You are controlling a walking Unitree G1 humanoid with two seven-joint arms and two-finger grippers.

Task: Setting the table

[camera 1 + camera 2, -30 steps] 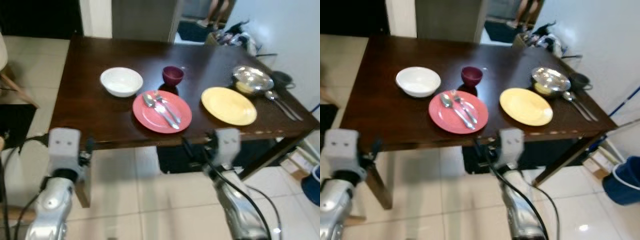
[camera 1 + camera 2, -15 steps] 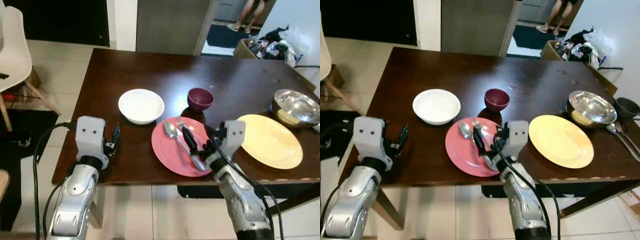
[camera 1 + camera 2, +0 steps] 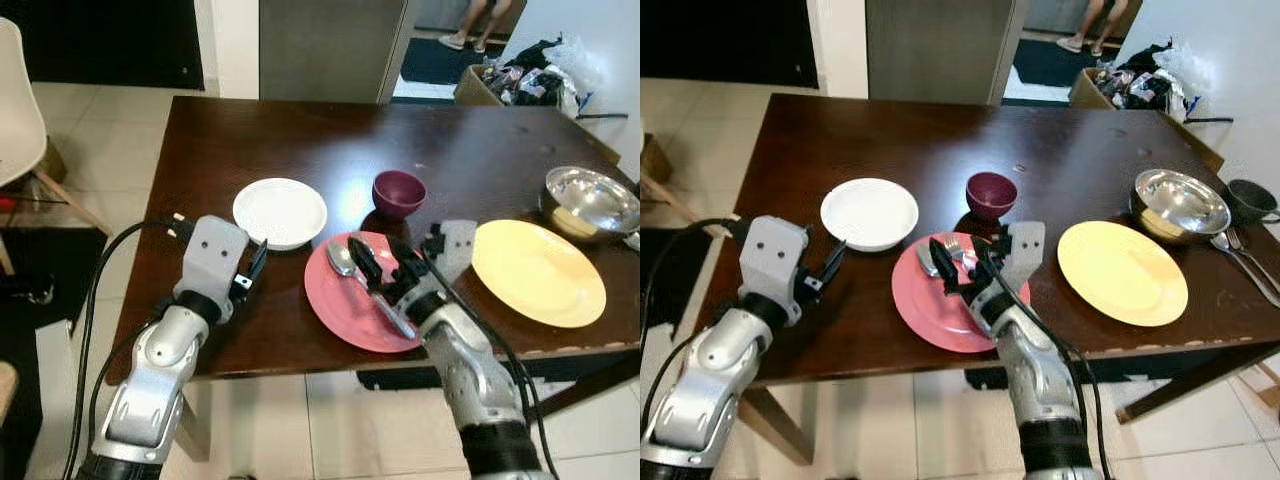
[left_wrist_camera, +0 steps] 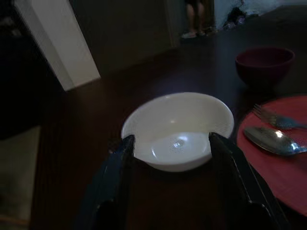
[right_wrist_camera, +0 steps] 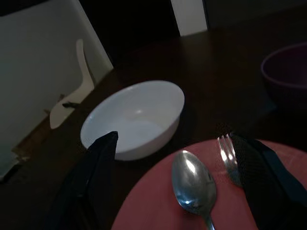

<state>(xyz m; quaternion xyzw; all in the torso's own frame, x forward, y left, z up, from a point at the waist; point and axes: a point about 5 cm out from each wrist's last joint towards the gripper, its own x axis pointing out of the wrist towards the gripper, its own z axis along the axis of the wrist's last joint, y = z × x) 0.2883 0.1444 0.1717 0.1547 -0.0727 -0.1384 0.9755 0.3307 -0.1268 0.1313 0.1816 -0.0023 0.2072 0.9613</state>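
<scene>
Dark brown wooden bench (image 3: 300, 130), seen from the head camera. Near the front edge: round pink plate (image 3: 352, 315) carrying a metal spoon (image 3: 340, 260) and a metal fork (image 5: 229, 155), lying side by side. Behind the plate, a small maroon bowl (image 3: 399, 192). To the robot's left of the plate, a white ceramic bowl (image 3: 280, 211), apart from the plate. To the right, a round yellow plate (image 3: 538, 272), and beyond it a shiny steel bowl (image 3: 592, 201) at the bench's right edge. More cutlery (image 3: 1240, 262) lies at the far right beside a dark cup (image 3: 1248, 199).

Right gripper (image 3: 383, 264): over the pink plate, fingers spread, one on each side of the spoon and fork; contact with the cutlery cannot be judged.

Left gripper (image 4: 170, 143): low over the bench just short of the white bowl, fingers spread, the bowl framed between them, not touching.

Background: white chair (image 3: 25, 110) at left; a person's legs (image 3: 478, 18) in the doorway.
</scene>
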